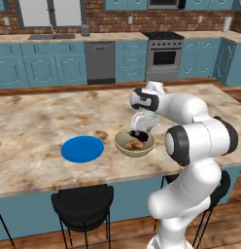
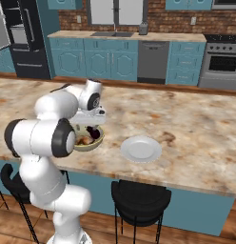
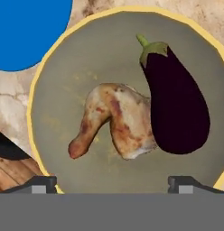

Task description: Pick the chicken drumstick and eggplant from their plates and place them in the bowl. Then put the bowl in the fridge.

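Note:
The tan-yellow bowl (image 1: 123, 148) (image 2: 97, 142) (image 3: 86, 58) stands on the island counter near its front edge. Inside it lie the golden-brown chicken drumstick (image 3: 116, 119) (image 1: 134, 145) and, touching its side, the dark purple eggplant (image 3: 177, 103) (image 1: 138, 136). My gripper (image 1: 141, 129) (image 2: 89, 125) (image 3: 113, 182) hangs just above the bowl, pointing down, open, with nothing between its widely spread fingers. The blue plate (image 1: 82, 149) (image 3: 28, 27) lies bare to the bowl's left; the pale plate (image 2: 141, 149) lies bare to its right. The black fridge (image 2: 24, 38) stands at the far left, its door open.
Black stools (image 1: 83, 204) (image 2: 139, 200) stand under the counter's front edge. Teal cabinets, a sink (image 1: 52, 36), a dishwasher (image 1: 100, 61) and a stove (image 1: 163, 56) line the far wall. The marble counter (image 1: 40, 121) stretches wide on both sides of the bowl.

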